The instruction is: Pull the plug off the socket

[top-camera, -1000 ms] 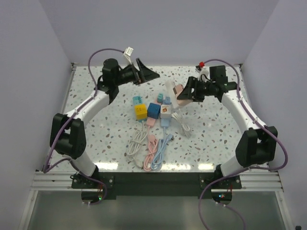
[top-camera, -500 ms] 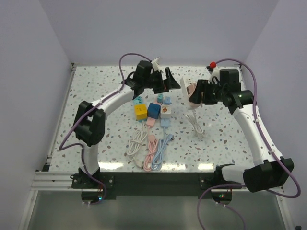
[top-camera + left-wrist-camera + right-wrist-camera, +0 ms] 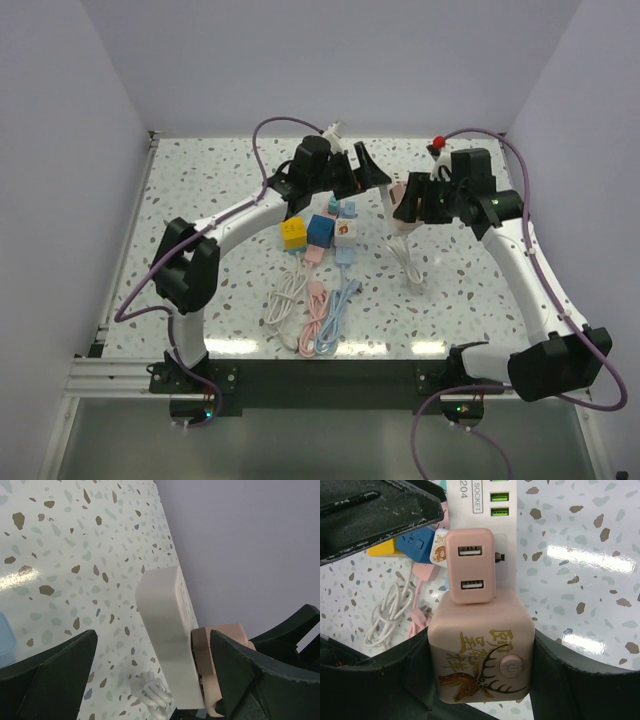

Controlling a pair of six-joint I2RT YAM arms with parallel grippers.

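Note:
My right gripper (image 3: 412,200) is shut on a pink cube plug (image 3: 482,645) with a deer print and holds it above the table. The cube is plugged into a white socket strip (image 3: 505,525), which hangs from it; a small pink USB adapter (image 3: 470,565) sits beside it. My left gripper (image 3: 368,178) is open, its fingers just short of the white strip (image 3: 165,610) without touching it. In the left wrist view the pink cube (image 3: 202,665) sticks out of the strip's side. The strip's white cable (image 3: 408,265) trails down to the table.
Yellow (image 3: 294,234), blue (image 3: 321,229) and white (image 3: 344,230) cube sockets lie mid-table, with small teal plugs (image 3: 350,208) behind them. Coiled white (image 3: 285,295), pink (image 3: 315,315) and blue (image 3: 338,310) cables lie nearer the front. Walls enclose the table.
My left arm has swung right and brought its open gripper close to the white strip. My right gripper has carried the cube and strip slightly right.

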